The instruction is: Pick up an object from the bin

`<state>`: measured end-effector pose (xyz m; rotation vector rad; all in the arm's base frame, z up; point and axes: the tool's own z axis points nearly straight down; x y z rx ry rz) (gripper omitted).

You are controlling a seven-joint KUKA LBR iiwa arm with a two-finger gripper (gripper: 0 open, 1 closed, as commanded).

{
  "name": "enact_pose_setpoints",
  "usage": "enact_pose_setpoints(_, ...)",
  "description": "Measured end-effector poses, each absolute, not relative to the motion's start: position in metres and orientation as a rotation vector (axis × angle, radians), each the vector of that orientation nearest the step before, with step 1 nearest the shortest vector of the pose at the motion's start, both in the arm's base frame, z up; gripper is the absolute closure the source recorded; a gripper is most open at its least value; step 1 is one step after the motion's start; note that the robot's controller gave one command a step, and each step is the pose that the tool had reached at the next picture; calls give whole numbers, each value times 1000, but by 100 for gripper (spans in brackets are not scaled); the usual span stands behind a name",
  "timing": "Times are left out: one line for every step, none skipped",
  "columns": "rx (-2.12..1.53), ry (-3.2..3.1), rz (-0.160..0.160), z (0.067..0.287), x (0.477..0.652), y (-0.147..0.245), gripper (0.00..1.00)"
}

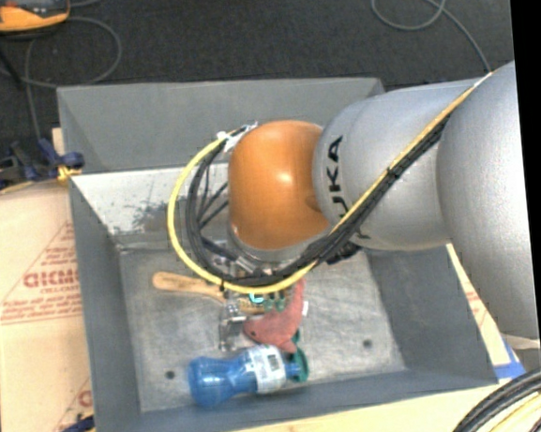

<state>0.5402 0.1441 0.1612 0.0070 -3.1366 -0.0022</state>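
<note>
**Objects nearest the gripper.** A reddish-pink, soft-looking piece (pixel 275 327) lies on the bin floor directly beside the gripper (pixel 232 330), on the side toward the arm. Its upper edge is tucked under the wrist. Just below the gripper, toward the bin's near wall, a blue plastic bottle (pixel 230 377) rests on its side, with a white label and a green end pointing toward the arm side. The reddish-pink piece touches the bottle at the label end. Beyond the gripper, on the side away from the arm and toward the far wall, a tan wooden handle (pixel 184 284) lies flat, with one end running under the wrist.

**Gripper.** It is lowered close to the floor of the grey bin (pixel 104 300). An orange cover (pixel 270 193) and looped yellow cables (pixel 179 226) hide most of it, so whether it is apart, together or clamped on anything cannot be told.
</note>
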Motion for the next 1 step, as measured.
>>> enact_pose_setpoints(2,-3144,-4,165,542,144,0)
